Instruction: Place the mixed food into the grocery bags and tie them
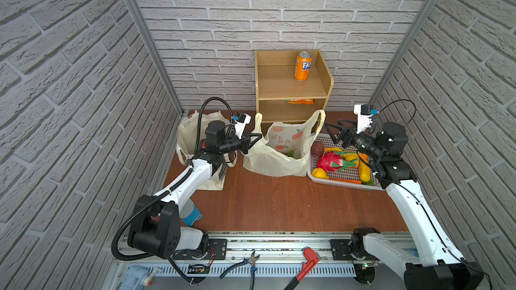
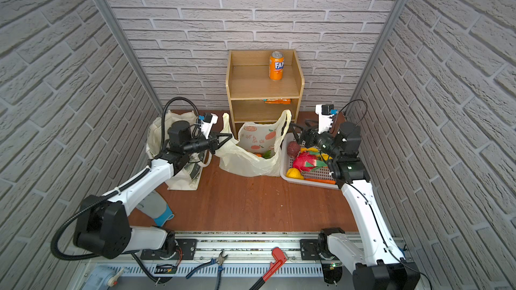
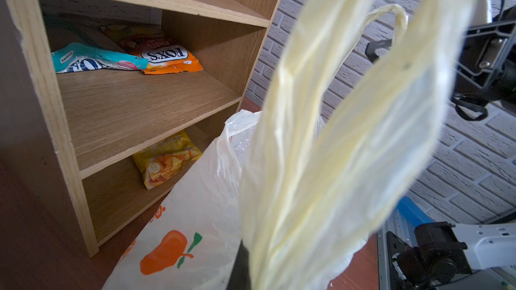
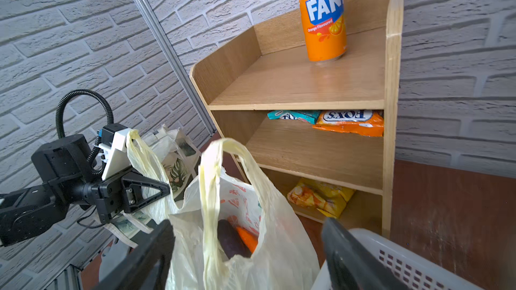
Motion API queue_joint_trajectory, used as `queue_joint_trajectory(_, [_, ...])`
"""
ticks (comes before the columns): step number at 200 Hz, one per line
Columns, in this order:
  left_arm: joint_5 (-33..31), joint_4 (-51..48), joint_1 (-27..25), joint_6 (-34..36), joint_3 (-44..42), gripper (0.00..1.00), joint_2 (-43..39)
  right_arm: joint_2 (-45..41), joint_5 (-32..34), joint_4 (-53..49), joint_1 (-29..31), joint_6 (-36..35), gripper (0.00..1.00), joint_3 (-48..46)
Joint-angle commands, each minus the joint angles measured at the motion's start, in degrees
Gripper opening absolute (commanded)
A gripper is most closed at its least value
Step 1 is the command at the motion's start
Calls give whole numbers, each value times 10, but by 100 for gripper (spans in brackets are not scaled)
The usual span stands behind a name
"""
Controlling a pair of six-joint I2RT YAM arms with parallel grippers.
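left gripper [image 1: 258, 135] pinched shut on a handle of the bag [image 1: 275, 163] near the table's [image 1: 279, 207] back edge; right gripper [image 1: 333, 131] gapes wide, empty, by the other handle. open wood across the front half. one tote [image 1: 187, 132] back left, one basket [image 1: 346, 182] at right edge; shelf [image 1: 279, 87] holds one can [image 1: 303, 66], three packets [image 4: 351, 124]; one aubergine [image 4: 231, 238] inside the bag

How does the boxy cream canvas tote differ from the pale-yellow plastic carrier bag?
The cream canvas tote is boxy cloth with a leaf print; the pale-yellow plastic carrier bag is thin film printed with orange fruit. No gripper holds the tote; the left gripper pinches the plastic bag's handle. Both sit on the table.
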Motion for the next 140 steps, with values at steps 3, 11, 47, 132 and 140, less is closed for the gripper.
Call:
queue_joint_trajectory(3, [22,11,3,1,21,0,4,41,-41,85,0,23,83,35])
queue_joint_trajectory(11, [25,10,3,0,23,0,6,58,-45,99,0,30,84,44])
queue_joint_trajectory(47, [33,7,3,-3,28,0,11,131,-73,187,4,94,84,85])
queue_joint_trajectory(132, [37,7,2,-7,32,0,23,207,-76,268,58,154,60,114])
queue_joint_trajectory(140, [35,8,2,-7,32,0,25,204,-78,264,61,154,47,116])
